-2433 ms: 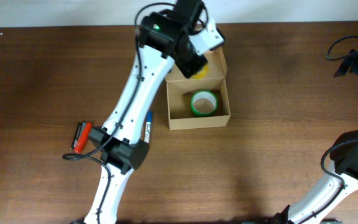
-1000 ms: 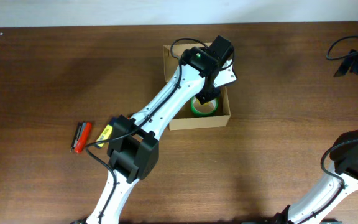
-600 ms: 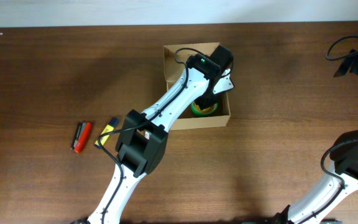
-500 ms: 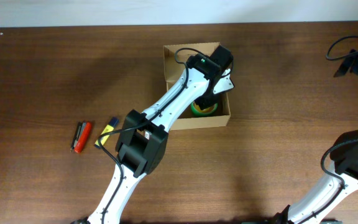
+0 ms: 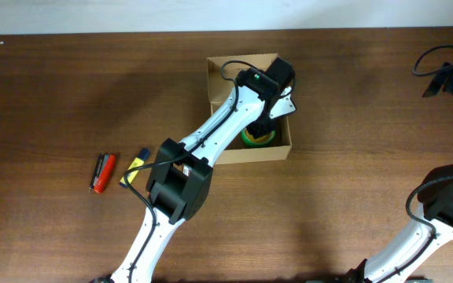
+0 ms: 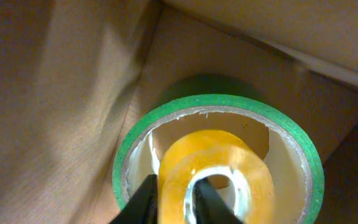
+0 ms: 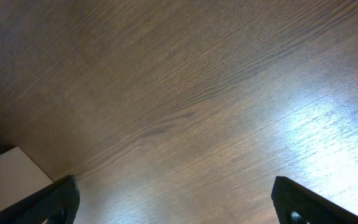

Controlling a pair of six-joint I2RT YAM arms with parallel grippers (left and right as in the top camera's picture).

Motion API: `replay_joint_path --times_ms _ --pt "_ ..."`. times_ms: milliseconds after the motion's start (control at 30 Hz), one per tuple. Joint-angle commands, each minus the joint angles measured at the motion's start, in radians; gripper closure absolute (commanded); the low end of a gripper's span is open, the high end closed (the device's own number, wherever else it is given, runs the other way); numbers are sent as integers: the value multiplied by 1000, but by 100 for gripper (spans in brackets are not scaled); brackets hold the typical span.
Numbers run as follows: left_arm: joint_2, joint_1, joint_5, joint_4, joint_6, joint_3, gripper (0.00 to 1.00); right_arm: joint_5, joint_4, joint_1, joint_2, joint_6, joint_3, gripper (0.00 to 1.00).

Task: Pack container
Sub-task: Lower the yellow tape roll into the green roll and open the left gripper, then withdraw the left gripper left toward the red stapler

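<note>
The container (image 5: 220, 75), a brown cardboard box, stands open at the table's middle back. My left gripper (image 5: 264, 126) reaches down into its front half. A green tape roll (image 6: 216, 99) lies flat on the box floor, partly showing under the wrist as the green roll (image 5: 252, 141). Inside its hole sits a yellow tape roll (image 6: 253, 174). My left gripper (image 6: 176, 194) is opening around that yellow roll's wall, one finger (image 6: 140, 205) outside it and the other in its hole. My right gripper (image 7: 176, 199) hangs open over bare wood, far from the box.
A red marker and a black one (image 5: 103, 173) lie together at the left. A blue and yellow item (image 5: 134, 167) lies beside the left arm. Black cables and gear (image 5: 451, 75) sit at the far right edge. A white corner (image 7: 8, 177) shows low in the right wrist view.
The left arm swung from the box's back edge down into its front half, carrying the yellow roll into the green roll's hole. It has held still for the last half second.
</note>
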State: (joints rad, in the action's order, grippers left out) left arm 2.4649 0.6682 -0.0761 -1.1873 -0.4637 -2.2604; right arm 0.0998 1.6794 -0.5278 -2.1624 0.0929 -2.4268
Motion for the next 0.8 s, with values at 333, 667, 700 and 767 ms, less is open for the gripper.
replay_joint_path --times_ms 333,667,700,767 --pt "16 2 7 -9 22 -3 77 13 0 3 30 -8 0 1" --pt "-27 2 -1 -20 22 -32 95 13 0 4 30 -8 0 1" --pt "-34 2 -4 -20 22 -32 98 13 0 3 30 -8 0 1" --pt "-45 2 -4 -21 22 -32 98 13 0 4 30 -8 0 1"
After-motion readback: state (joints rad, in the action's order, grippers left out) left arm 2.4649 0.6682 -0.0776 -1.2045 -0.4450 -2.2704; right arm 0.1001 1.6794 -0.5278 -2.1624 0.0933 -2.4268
